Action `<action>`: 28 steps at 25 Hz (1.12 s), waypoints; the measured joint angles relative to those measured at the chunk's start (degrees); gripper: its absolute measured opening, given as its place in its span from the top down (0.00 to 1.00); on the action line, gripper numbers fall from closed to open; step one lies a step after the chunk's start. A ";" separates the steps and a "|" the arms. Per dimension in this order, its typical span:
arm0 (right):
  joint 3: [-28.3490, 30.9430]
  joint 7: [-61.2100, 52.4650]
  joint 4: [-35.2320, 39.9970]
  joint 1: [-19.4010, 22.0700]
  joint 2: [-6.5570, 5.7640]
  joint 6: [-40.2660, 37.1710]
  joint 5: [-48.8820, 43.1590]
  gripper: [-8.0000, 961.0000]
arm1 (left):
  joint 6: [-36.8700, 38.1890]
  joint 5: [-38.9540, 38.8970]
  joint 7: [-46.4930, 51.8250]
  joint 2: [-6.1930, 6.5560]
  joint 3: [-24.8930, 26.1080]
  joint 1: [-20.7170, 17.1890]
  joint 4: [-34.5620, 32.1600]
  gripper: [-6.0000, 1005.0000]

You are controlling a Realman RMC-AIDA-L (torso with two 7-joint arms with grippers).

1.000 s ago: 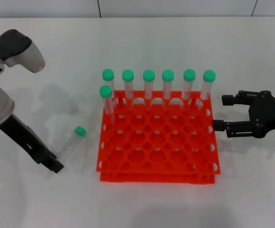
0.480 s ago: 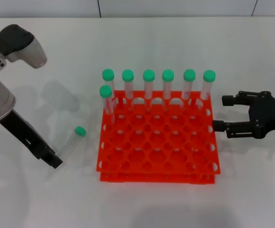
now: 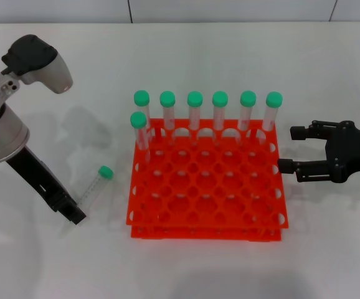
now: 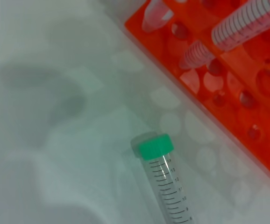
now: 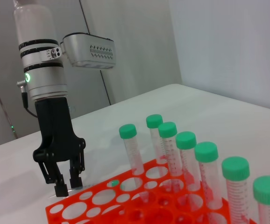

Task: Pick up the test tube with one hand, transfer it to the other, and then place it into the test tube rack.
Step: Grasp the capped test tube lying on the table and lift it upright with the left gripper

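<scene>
The left pincer (image 3: pixel 74 215) points down at the white surface (image 3: pixel 186 268), its two black fingers a narrow gap apart and holding nothing. The test tube (image 3: pixel 94 187) lies flat right at its tips, green cap pointing away from it, towards the far end of the orange-red rack (image 3: pixel 205 187). The right pincer (image 3: pixel 290 149) hovers beside the rack's opposite edge, spread wide and empty, well apart from the tube.

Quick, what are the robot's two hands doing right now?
Left gripper: open, holding nothing, its tips at the lying test tube's bottom end.
Right gripper: open, empty, beside the test tube rack.
</scene>
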State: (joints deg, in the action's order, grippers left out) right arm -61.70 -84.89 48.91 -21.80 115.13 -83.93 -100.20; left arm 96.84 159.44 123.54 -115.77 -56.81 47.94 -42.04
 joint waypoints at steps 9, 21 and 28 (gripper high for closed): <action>0.00 0.36 -0.07 0.00 0.00 0.08 0.01 0.14 | -0.18 -0.01 0.04 -0.06 -0.18 -0.15 0.03 0.65; 0.00 0.61 -0.66 0.00 0.00 -0.06 0.01 0.14 | -0.17 -0.01 0.61 -0.10 -0.23 -0.22 0.21 0.66; 0.06 0.67 -0.67 0.00 0.00 -0.20 0.03 0.14 | -0.18 -0.01 0.75 0.03 -0.23 -0.04 0.91 0.74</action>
State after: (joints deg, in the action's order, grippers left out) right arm -61.64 -84.23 48.25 -21.79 115.14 -84.13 -100.17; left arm 96.67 159.43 124.29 -115.74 -57.04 47.91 -41.13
